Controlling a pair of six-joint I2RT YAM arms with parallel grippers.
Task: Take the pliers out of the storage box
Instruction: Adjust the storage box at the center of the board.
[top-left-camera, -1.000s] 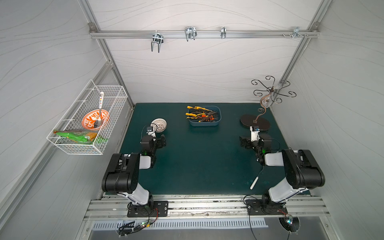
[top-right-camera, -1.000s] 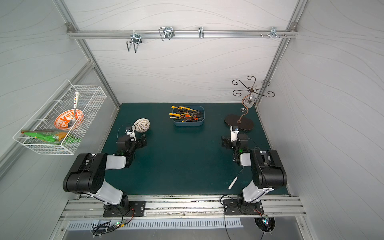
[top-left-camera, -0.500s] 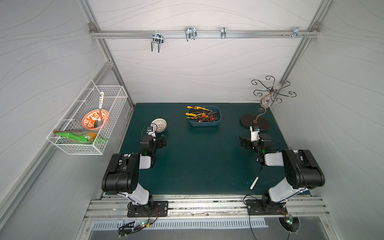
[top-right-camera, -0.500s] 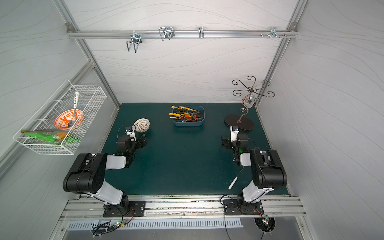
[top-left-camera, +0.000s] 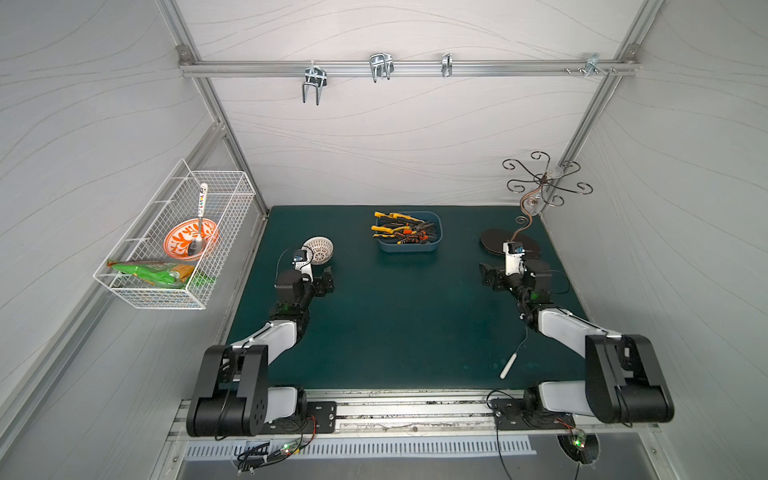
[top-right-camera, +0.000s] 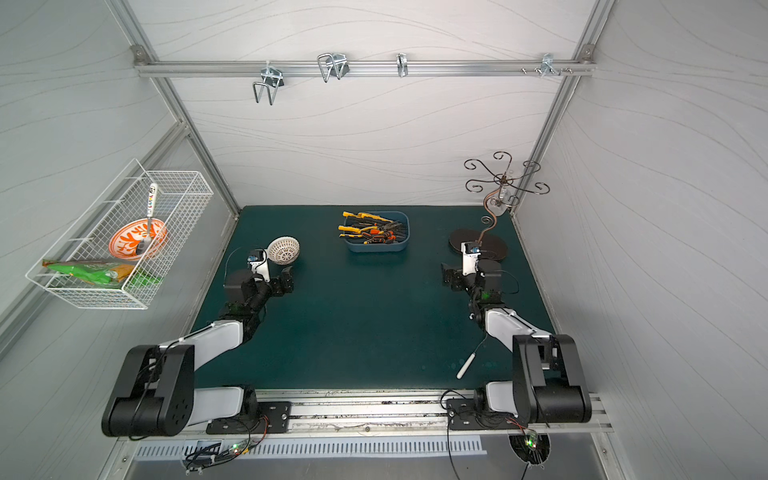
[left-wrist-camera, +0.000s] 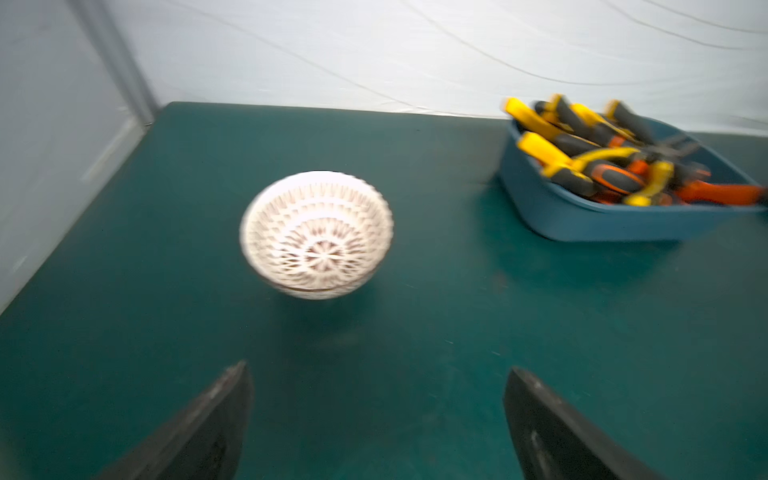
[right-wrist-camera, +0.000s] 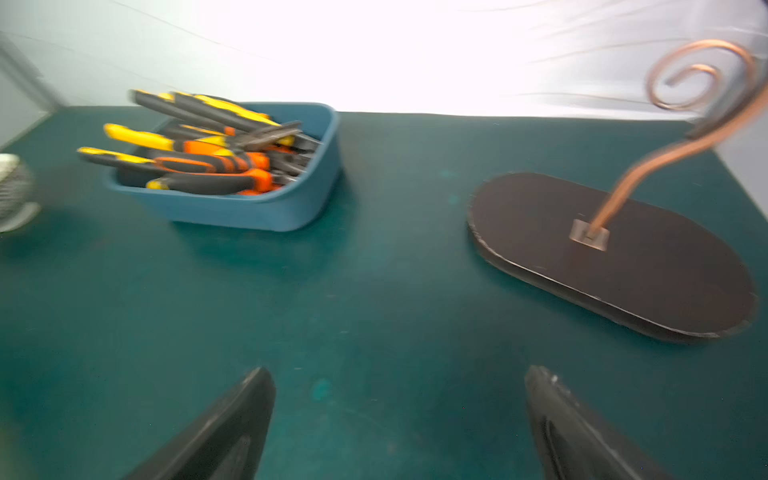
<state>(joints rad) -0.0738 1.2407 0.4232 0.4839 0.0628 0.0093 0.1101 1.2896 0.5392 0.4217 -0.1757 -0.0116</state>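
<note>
The storage box (top-left-camera: 409, 248) is a slate-blue tub at the back middle of the green mat, seen in both top views (top-right-camera: 376, 247). In it lie several pliers (top-left-camera: 401, 232) with yellow or orange-and-black handles, some handles sticking out over the rim. My left gripper (top-left-camera: 321, 281) hovers low at the front left of the box, open and with nothing in it. My right gripper (top-left-camera: 505, 276) hovers at the front right, also open with nothing in it. The left wrist view shows the box (left-wrist-camera: 582, 218) and pliers (left-wrist-camera: 602, 166) well beyond my open gripper (left-wrist-camera: 378, 369). The right wrist view shows the same (right-wrist-camera: 249, 210), (right-wrist-camera: 199, 162), (right-wrist-camera: 399, 370).
A white perforated bowl (top-left-camera: 318, 250) stands just beyond my left gripper. A hook stand with a dark oval base (top-left-camera: 528, 245) stands just beyond my right one. A white-handled hook tool (top-left-camera: 509, 365) lies near the front right. A wire basket (top-left-camera: 174, 241) hangs on the left wall.
</note>
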